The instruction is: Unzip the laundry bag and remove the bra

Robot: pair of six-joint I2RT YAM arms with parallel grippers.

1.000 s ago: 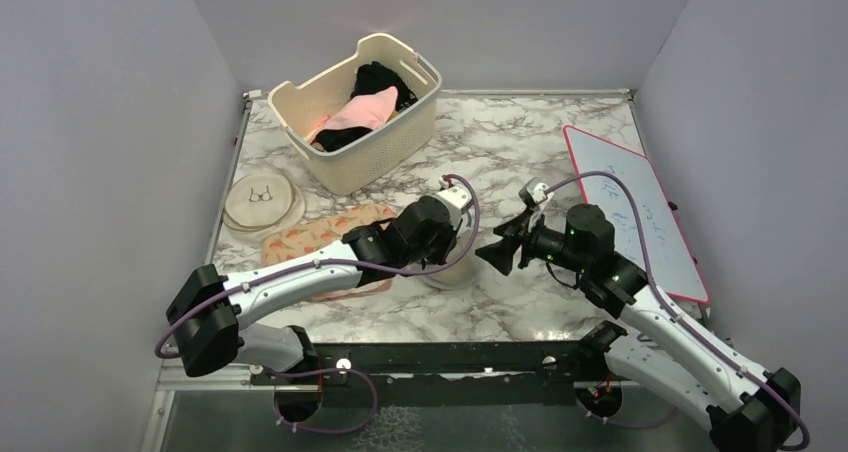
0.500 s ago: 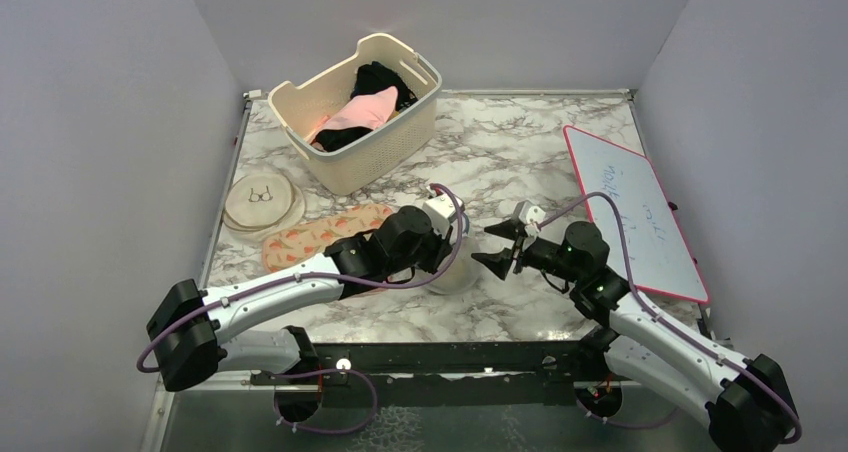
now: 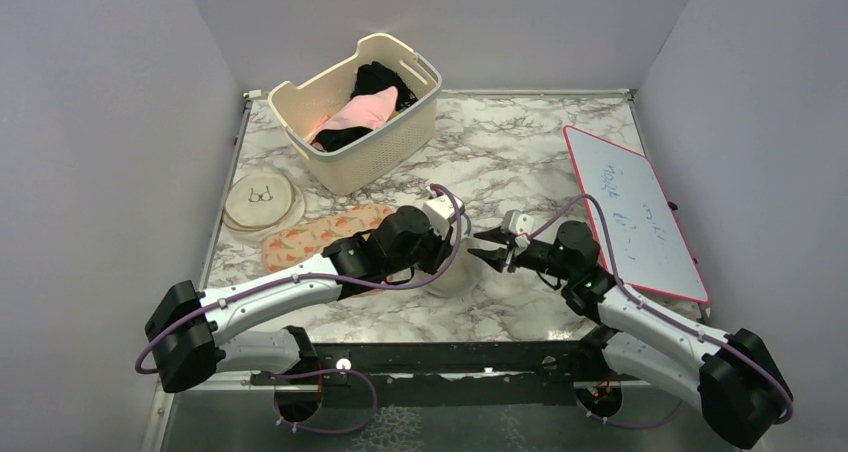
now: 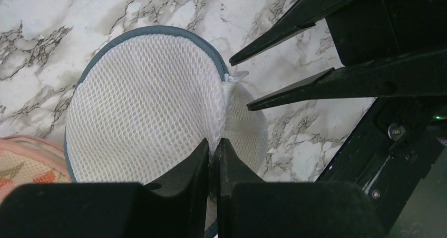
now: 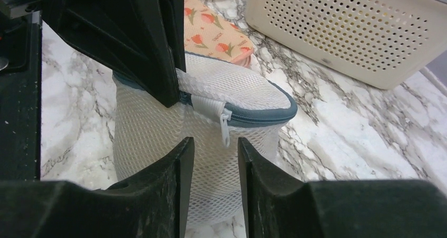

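The laundry bag (image 4: 147, 106), a white mesh drum with a blue-grey zip rim, stands on the marble table, mostly hidden under my left wrist in the top view (image 3: 455, 272). My left gripper (image 4: 213, 143) is shut on a pinch of its top mesh near the rim. The white zip pull (image 5: 225, 128) hangs down the bag's side (image 5: 158, 138). My right gripper (image 5: 216, 140) is open at the bag's right side (image 3: 476, 245), one finger on each side of the pull and just short of it. The bra is not visible.
A cream perforated basket (image 3: 380, 142) holding pink and black clothes stands at the back. A flat peach patterned pouch (image 3: 310, 237) lies left of the bag, with a cream disc (image 3: 262, 202) beyond it. A red-edged whiteboard (image 3: 630, 212) lies at the right.
My right gripper has moved left up to the bag and its jaws have narrowed around the zip pull. The left arm shifted slightly toward me early on, still pinching the mesh.
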